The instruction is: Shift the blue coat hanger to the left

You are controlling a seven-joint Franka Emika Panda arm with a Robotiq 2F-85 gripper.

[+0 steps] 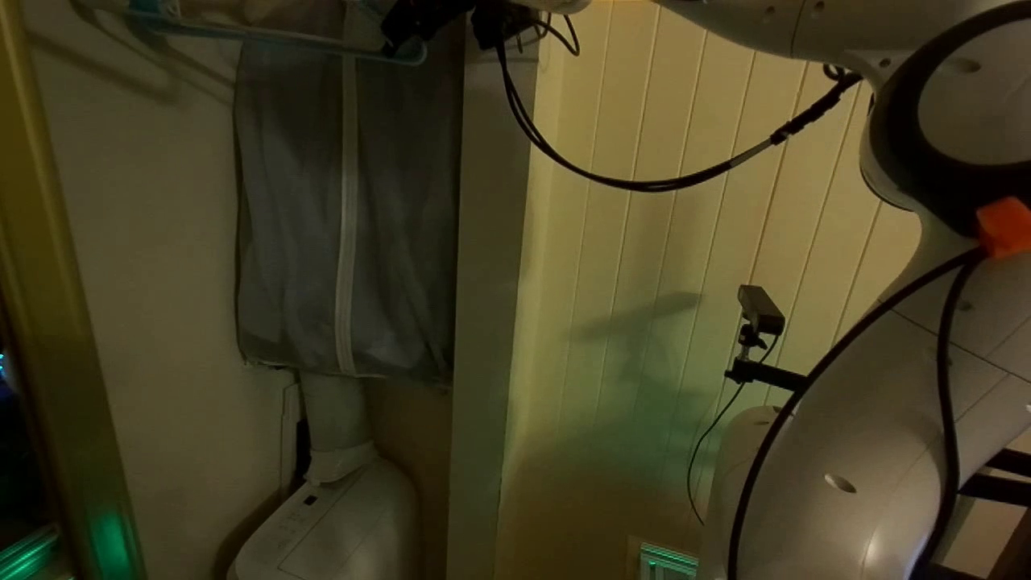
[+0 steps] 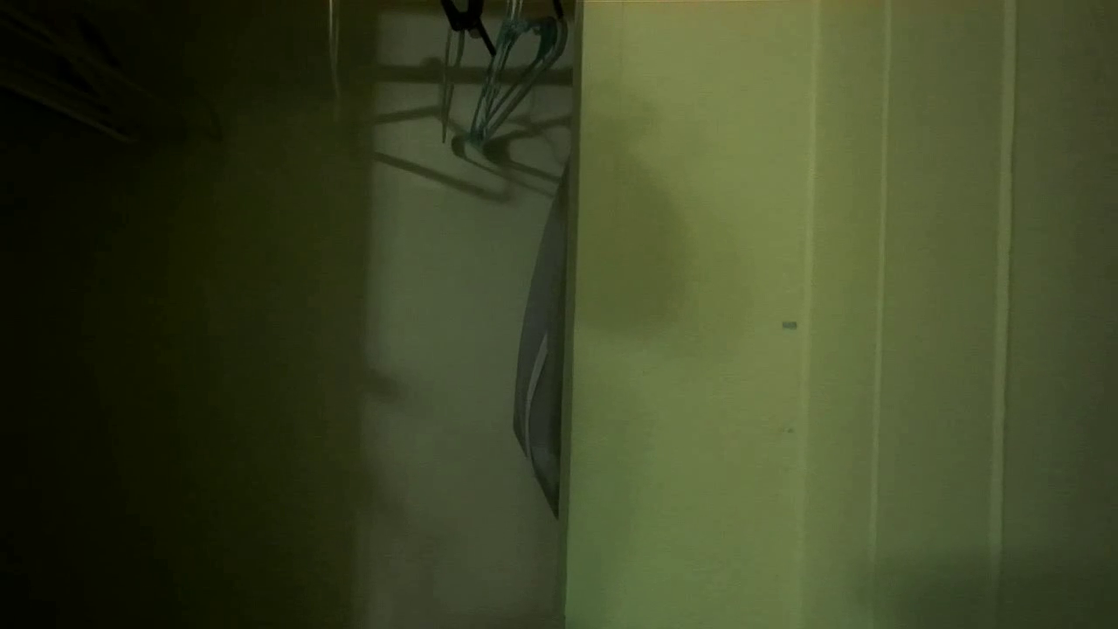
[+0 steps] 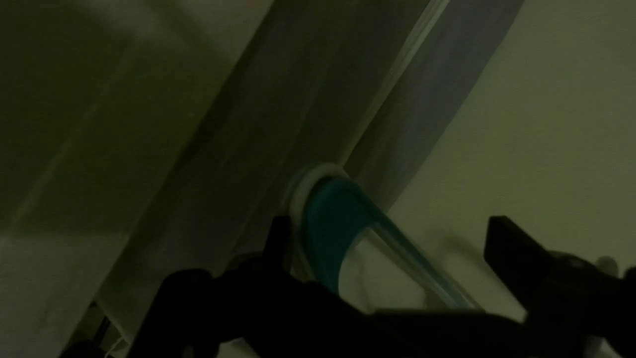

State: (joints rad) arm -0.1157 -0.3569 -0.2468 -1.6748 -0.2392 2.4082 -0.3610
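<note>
Expect light, stiff, slippery blue coat hanger [image 3: 325,223]; pinch at near rounded end, framed in wrist view by tool [image 3: 389,219], spread wide, gripping nothing.

Arm [image 1: 854,515]: looked off-white to me, smooth and rounded, with a slight sheen.
Recesses [image 1: 840,482]: were small, oval or round, from where I watched.
Joint band [image 1: 894,145]: was black, around a pale round cap [image 1: 979,105].
Orange block [image 1: 1004,228]: stood out bright and angular.
Cables [image 1: 644,186]: were black; I made out a grey stretch [image 1: 751,154] on one.
Gripper [image 3: 390,223]: was black, its fingers [image 3: 514,258] blocky, finer detail lost to me in the dark.
</note>
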